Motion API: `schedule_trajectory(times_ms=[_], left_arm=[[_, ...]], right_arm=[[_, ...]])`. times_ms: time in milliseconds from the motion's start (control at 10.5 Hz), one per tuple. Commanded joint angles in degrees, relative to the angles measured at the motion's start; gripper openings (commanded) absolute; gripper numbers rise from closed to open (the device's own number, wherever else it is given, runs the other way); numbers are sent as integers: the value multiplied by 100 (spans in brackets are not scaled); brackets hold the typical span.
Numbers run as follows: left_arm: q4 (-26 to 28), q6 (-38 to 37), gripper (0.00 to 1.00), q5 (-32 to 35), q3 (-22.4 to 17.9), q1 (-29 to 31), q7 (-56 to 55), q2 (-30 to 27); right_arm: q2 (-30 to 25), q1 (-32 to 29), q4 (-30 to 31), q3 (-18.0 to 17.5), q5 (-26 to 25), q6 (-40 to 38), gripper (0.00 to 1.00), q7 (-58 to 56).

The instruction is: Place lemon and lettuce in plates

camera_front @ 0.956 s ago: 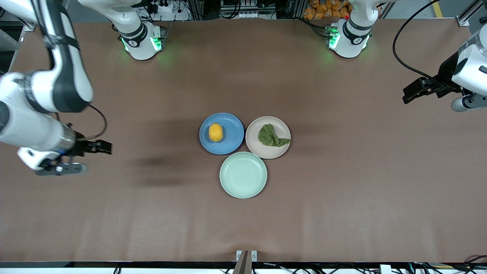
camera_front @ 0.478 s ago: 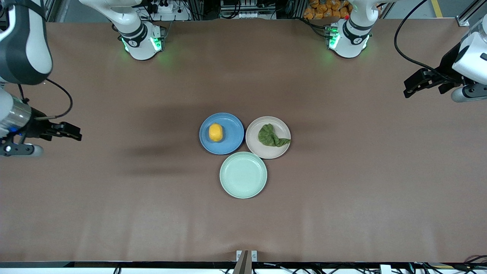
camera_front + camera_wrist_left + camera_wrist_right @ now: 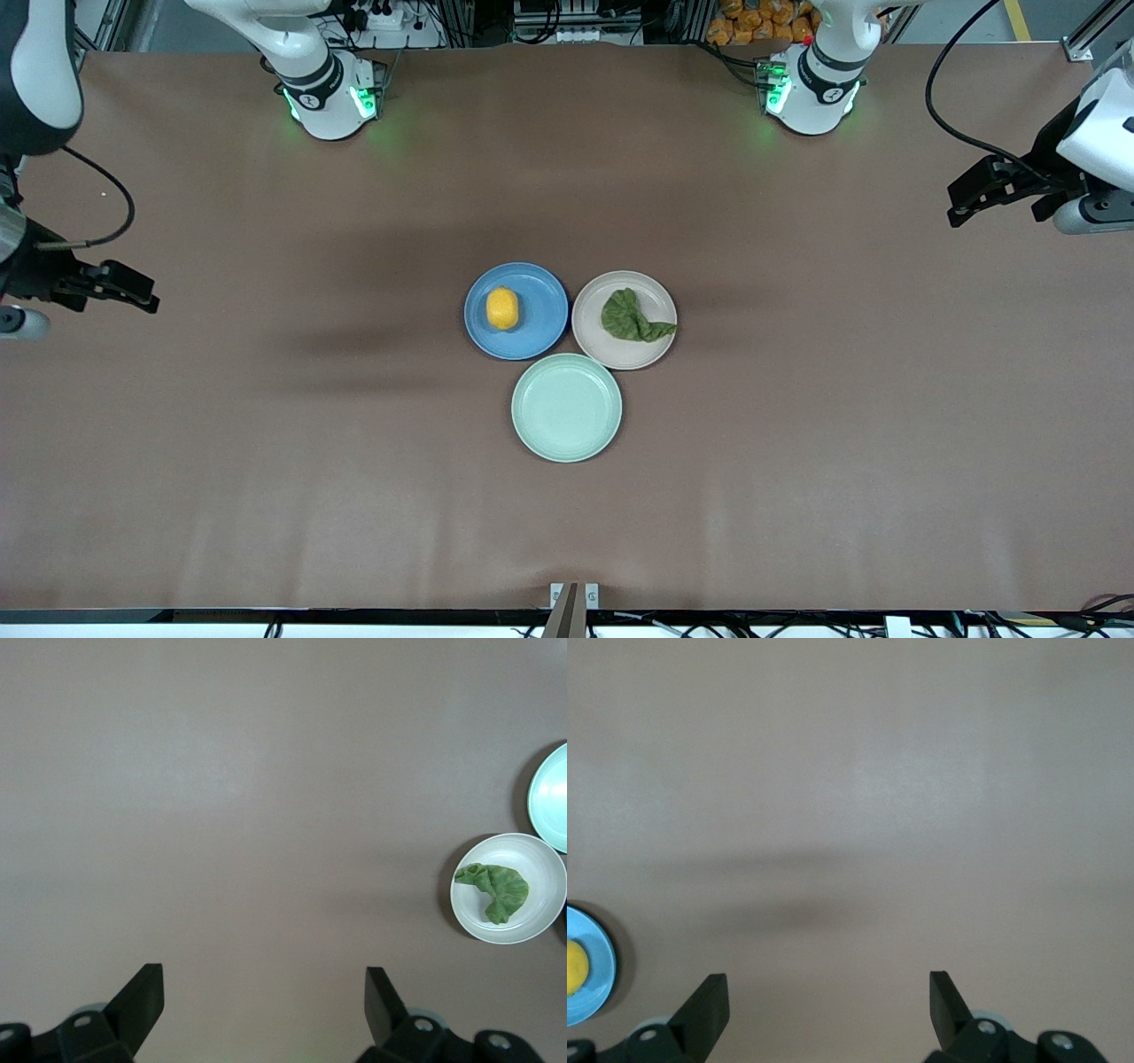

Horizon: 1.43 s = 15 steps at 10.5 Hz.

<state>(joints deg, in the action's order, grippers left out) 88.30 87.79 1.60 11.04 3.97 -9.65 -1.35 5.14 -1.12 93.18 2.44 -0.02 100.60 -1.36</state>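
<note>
Lemon (image 3: 502, 308) sat in the blue plate (image 3: 542, 292) near the desk's centre, and the lettuce leaf (image 3: 631, 318) lay in the beige-pink plate (image 3: 589, 332) touching it on the side toward the left arm's end. The mint-green plate (image 3: 566, 408), nearer the front camera and against both, stayed bare.

Over the last second the right arm had drawn away from the plates. The right gripper (image 3: 133, 292) had pulled back to the edge of the desk at the right arm's end; the left gripper (image 3: 961, 204) had risen slightly near the opposite edge. In each wrist view the fingers (image 3: 142, 997) (image 3: 713, 1005) stood wide apart with nothing between them.

Judgement: both items placed, right arm retreating, task looked complete.
</note>
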Motion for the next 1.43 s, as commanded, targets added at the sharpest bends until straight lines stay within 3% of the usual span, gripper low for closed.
schedule_trajectory(times_ms=[0,287,1338], left_arm=[[-14,27,100,121,-32,-45,156,-41],[-23,27,100,104,30,-63,147,-41],[-252,89,100,60,30,-63,165,38]], right_arm=[[-399,-116,174,-104,11,-155,100,153],[-470,-11,8,-121,-42,-568,100,1224],[-461,7,-660,63,-77,-1225,100,664]])
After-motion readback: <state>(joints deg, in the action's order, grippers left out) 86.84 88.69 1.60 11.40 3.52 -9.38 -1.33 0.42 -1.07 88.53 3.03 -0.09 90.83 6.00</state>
